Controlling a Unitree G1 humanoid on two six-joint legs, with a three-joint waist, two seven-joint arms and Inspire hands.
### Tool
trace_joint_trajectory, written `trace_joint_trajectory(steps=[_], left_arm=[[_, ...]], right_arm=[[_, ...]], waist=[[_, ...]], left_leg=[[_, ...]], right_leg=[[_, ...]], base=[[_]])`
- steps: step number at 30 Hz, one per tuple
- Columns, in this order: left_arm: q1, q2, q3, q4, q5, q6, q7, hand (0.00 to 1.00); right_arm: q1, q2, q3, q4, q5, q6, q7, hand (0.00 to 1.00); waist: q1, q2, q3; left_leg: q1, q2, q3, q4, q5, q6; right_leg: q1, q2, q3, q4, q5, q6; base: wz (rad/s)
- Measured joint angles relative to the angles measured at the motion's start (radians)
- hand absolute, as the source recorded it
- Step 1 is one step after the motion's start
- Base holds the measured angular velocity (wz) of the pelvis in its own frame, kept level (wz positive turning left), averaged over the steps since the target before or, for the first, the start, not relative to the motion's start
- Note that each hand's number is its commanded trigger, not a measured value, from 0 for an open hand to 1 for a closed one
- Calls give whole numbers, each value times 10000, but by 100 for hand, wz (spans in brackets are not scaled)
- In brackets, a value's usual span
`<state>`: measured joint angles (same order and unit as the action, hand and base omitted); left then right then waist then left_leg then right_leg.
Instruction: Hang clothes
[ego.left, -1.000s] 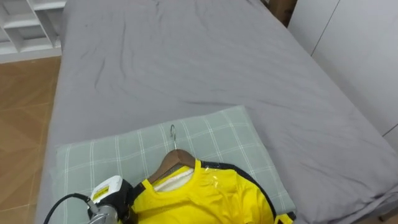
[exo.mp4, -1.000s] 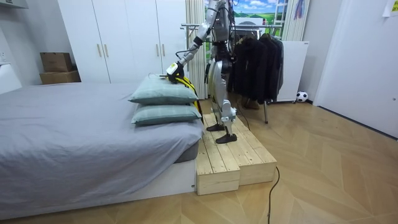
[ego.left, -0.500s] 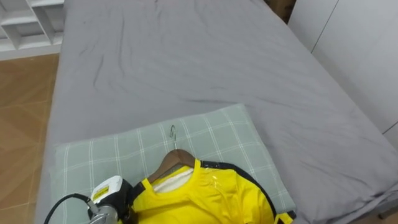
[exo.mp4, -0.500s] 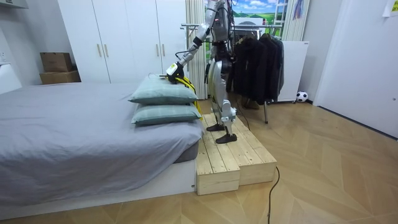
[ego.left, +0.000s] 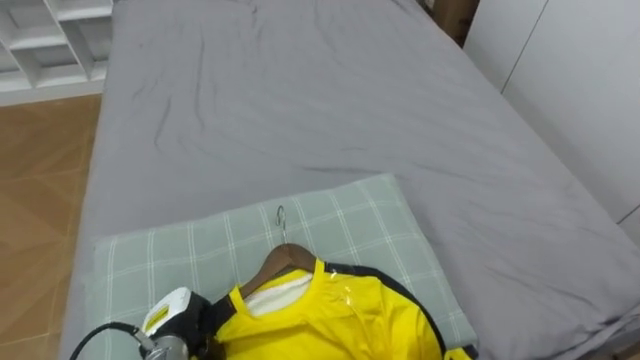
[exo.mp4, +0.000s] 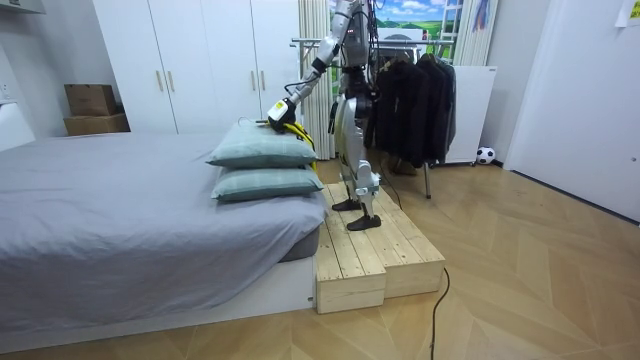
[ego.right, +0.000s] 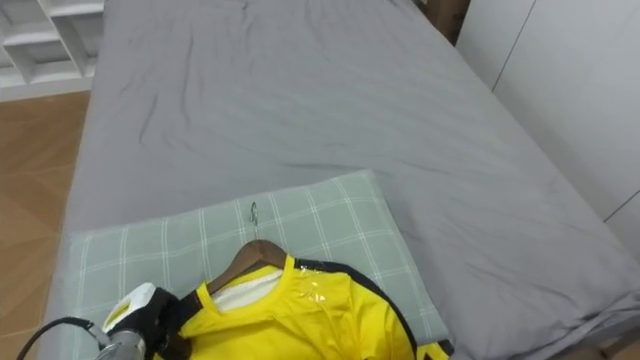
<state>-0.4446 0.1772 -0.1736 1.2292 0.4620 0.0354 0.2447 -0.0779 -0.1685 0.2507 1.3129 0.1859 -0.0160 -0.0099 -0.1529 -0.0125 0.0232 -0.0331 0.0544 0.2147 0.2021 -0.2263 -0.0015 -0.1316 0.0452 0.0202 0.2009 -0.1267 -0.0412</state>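
A yellow shirt (ego.left: 330, 320) with dark trim lies on a wooden hanger (ego.left: 275, 262) on top of a green checked pillow (ego.left: 350, 215). The hanger's metal hook (ego.left: 281, 218) points toward the far end of the bed. My left hand (ego.left: 185, 322) rests at the shirt's left shoulder, its fingers hidden against the cloth. In the room view I stand on a wooden platform (exo.mp4: 380, 250) at the end of the bed, left arm stretched out to the shirt (exo.mp4: 290, 130) on the stacked pillows.
The grey bed (ego.left: 300, 90) stretches away beyond the pillow. White shelves (ego.left: 50, 40) stand past its left side over a wooden floor. Behind me is a rack of dark clothes (exo.mp4: 410, 90). White wardrobes (exo.mp4: 200, 60) line the far wall.
The eye view has shifted slightly, so the hand sits a little lower in it. The shirt, the hanger and my stance are as before.
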Motion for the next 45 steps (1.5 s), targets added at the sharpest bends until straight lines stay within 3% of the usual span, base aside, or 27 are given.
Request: trace_joint_trajectory(steps=[9,14,19,21,27,32,38,42,45], left_arm=[[561,7,108,-975,-682,-157,-2,100],[1268,6,127,-2042,-679,-221,-5,100],[1471,0,139,-2680,-645,-208,-37,100],[2039,1,179,-3803,-557,-176,-53,100],[2846,-10,194,-5009,-597,-175,-52,100],[2887,-6,219,-5305,-598,-175,-121,100],[2957,-3,396,-6012,-605,-471,-123,100],[2988,7,573,-6122,-591,-467,-119,100],[3188,6,721,-6960,-551,-451,-100,100]], right_arm=[[62,-66,-113,6,-87,-195,-233,0],[342,-41,-300,-16,63,-258,-232,0],[453,-38,-517,-38,54,-249,-218,0],[497,-20,-817,-41,46,-235,-207,0],[678,-5,-1002,-279,47,-245,-91,0],[737,9,-1625,-286,52,-255,17,0],[1078,7,-1771,-289,45,-256,20,0],[1105,1,-1842,-257,45,-245,21,0],[1220,3,-2068,-262,44,-241,4,0]], waist=[[19,372,-132],[91,380,-136],[231,354,-154],[244,362,-161],[255,374,-181],[261,393,-196],[511,386,-241],[524,399,-258],[572,406,-267]], left_leg=[[270,20,-207,-63,0,-1],[519,16,-357,-68,2,-5],[720,-37,-485,-34,5,-4],[795,-54,-536,-33,9,3],[978,-49,-593,-47,9,3],[1049,-47,-664,-66,9,3],[1585,-65,-777,-191,9,2],[1772,-83,-776,-218,8,2],[1837,-99,-785,-349,12,2]], right_leg=[[378,13,-153,-160,29,5],[785,-80,-551,-321,30,2],[1035,-82,-610,-330,28,6],[1131,-93,-616,-355,22,14],[1353,-89,-669,-464,21,16],[1453,-88,-736,-490,22,14],[1879,-86,-725,-513,-22,12],[2023,-86,-674,-503,-53,34],[1996,-61,-535,-470,-52,34]], base=[[4],[12],[6],[0],[2],[3],[0],[0],[-5]])
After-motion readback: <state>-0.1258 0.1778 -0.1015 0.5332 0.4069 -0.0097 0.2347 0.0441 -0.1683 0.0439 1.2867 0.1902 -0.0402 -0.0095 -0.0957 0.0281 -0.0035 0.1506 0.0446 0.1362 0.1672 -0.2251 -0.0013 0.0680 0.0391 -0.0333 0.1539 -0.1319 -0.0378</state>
